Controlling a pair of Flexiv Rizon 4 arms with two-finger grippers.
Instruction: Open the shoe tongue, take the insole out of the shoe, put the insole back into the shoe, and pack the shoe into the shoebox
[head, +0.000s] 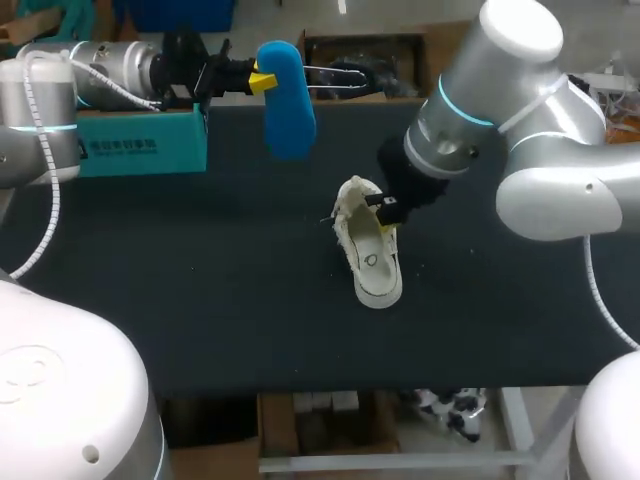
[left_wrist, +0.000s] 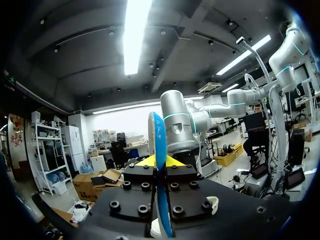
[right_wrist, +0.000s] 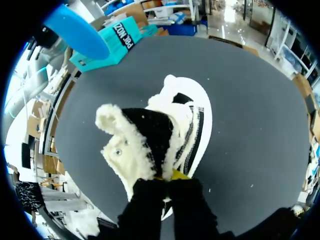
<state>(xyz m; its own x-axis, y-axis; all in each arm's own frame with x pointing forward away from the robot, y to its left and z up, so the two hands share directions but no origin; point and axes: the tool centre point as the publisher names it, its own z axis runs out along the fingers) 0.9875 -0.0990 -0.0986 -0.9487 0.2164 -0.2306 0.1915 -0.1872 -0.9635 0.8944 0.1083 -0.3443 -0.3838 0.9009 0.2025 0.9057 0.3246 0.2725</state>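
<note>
A blue insole hangs in the air over the back of the table, and my left gripper is shut on its top end. In the left wrist view the insole shows edge-on, pinched between the yellow fingertips. A cream shoe with fleece lining lies mid-table, heel toward the front edge. My right gripper is down at the right side of the shoe's opening. In the right wrist view the shoe fills the middle, and that gripper is shut on its fleecy edge. Beyond the shoe the insole is also in sight.
A teal shoebox stands at the back left of the black table, just under my left arm; it also shows in the right wrist view as the shoebox. A brown cardboard box sits behind the table's back edge.
</note>
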